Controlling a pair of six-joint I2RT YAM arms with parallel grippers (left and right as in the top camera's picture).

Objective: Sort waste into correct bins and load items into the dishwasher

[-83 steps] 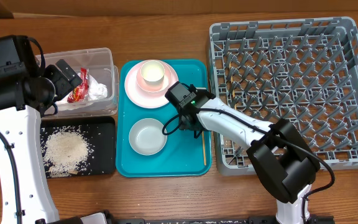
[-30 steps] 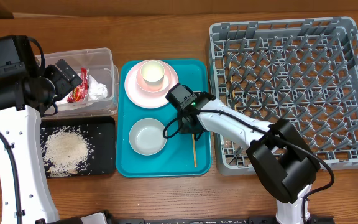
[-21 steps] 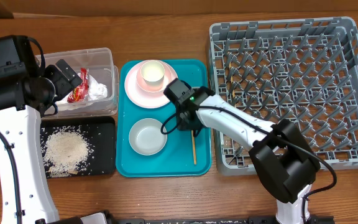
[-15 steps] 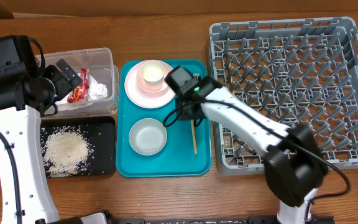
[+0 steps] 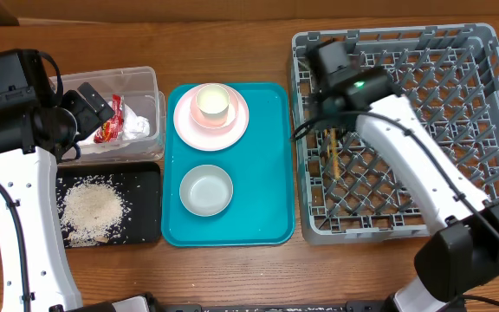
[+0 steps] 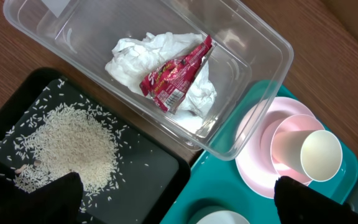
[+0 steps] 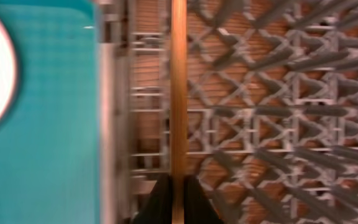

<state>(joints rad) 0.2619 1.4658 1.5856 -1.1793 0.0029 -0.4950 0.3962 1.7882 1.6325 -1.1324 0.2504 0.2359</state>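
Overhead, the right arm stretched across the grey dish rack, elbow bent toward the near edge; the right gripper was pinched on a wooden chopstick above the left-side pegs; the left gripper hung splayed wide over the clear tub holding the napkin and red wrapper.

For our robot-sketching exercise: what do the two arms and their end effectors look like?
Left arm and right arm: smooth white link shells joined by chunky black joint housings, with thin black cables looping alongside. A small green light glows on the right wrist housing. The right end effector has dark tapered fingers.
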